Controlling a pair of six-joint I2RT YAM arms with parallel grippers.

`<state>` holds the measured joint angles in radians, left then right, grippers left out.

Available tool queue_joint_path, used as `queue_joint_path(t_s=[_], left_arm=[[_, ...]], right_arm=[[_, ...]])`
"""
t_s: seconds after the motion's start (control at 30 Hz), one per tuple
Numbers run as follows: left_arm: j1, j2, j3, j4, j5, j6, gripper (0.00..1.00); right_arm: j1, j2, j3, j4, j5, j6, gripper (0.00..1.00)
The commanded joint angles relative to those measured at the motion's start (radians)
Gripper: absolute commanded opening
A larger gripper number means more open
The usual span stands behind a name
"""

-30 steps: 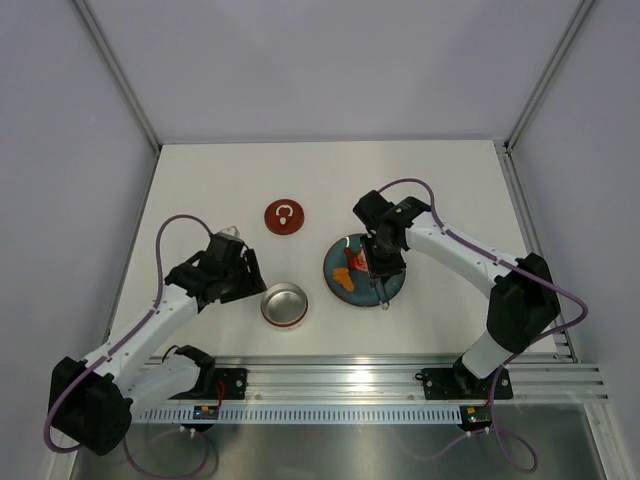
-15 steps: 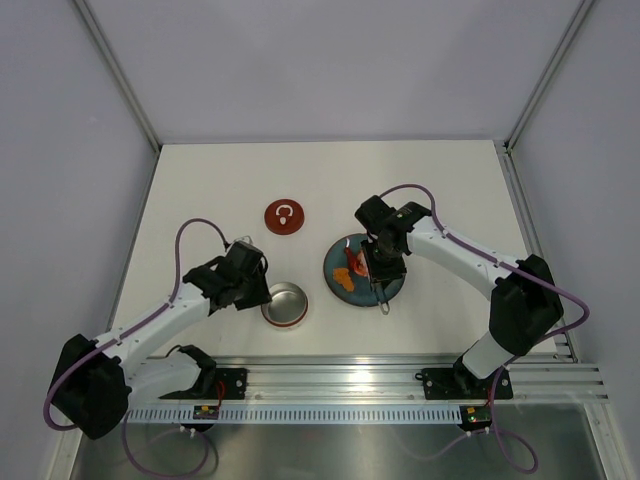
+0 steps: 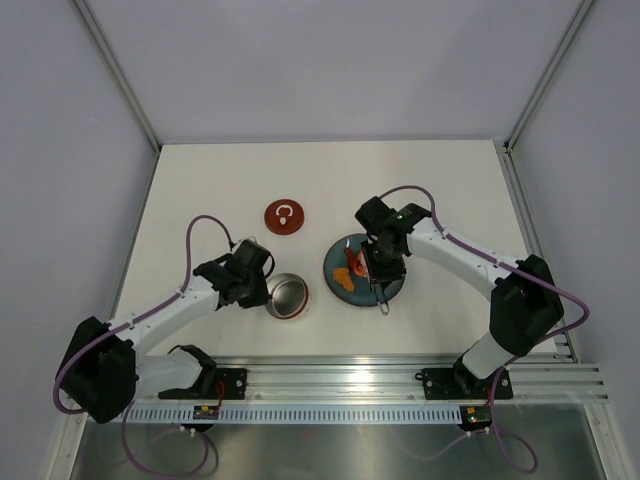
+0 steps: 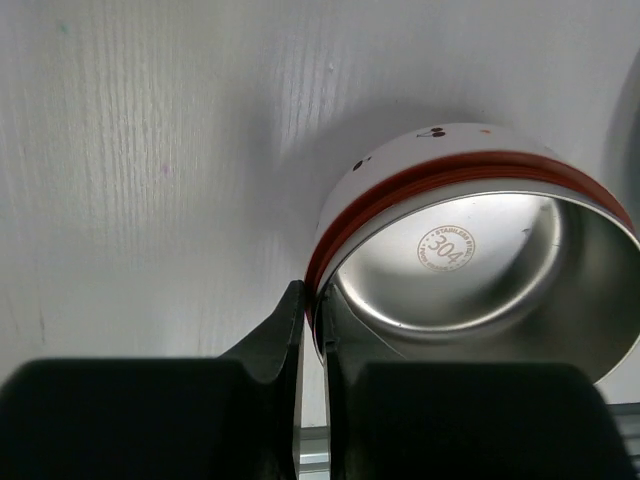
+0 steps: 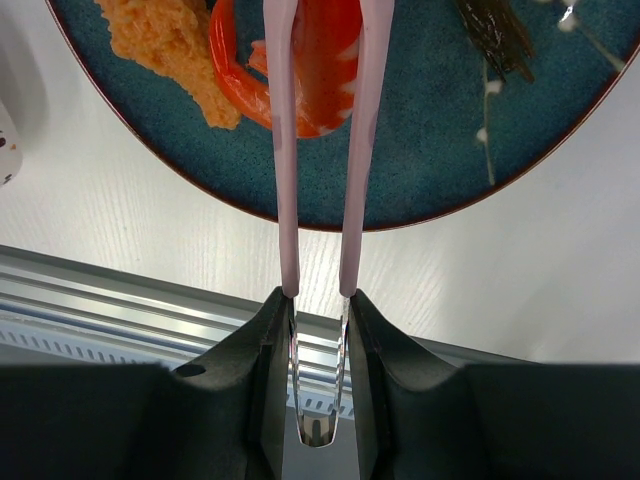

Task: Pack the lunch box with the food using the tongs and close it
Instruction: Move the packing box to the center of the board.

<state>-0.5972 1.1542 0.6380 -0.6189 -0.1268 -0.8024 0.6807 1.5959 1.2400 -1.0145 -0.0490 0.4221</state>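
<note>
Both claws are clamped on something: the left gripper (image 4: 312,302) pinches the red rim of the lunch box (image 4: 470,250), which sits tipped just left of the plate (image 5: 430,130). The right gripper (image 5: 318,300) holds the tongs (image 5: 287,200) open over the food (image 5: 320,60) there. The lid (image 3: 284,216) lies apart, further back on the table (image 3: 200,190).

Tips of the tongs (image 5: 287,180) cut off at the right wrist view's top edge, plate (image 5: 430,150) and food (image 5: 170,45) cropped there too, lunch box (image 4: 480,165) near rim hidden behind the left claw (image 4: 310,310), food too small to count from above
</note>
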Motion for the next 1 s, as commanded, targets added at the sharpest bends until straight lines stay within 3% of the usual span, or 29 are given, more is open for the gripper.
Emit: queue_joint_path(t_s=[0.0, 0.4, 0.97], left_arm=[[-0.006, 0.024, 0.092, 0.061, -0.034, 0.011, 0.05], [-0.004, 0.326, 0.385, 0.047, -0.074, 0.109, 0.05], [-0.009, 0.355, 0.396, -0.015, -0.169, 0.129, 0.06]], right_arm=[[0.010, -0.051, 0.001, 0.011, -0.019, -0.009, 0.00], [0.010, -0.063, 0.024, 0.005, -0.008, 0.003, 0.00], [0.010, -0.053, 0.044, 0.022, -0.025, 0.018, 0.00]])
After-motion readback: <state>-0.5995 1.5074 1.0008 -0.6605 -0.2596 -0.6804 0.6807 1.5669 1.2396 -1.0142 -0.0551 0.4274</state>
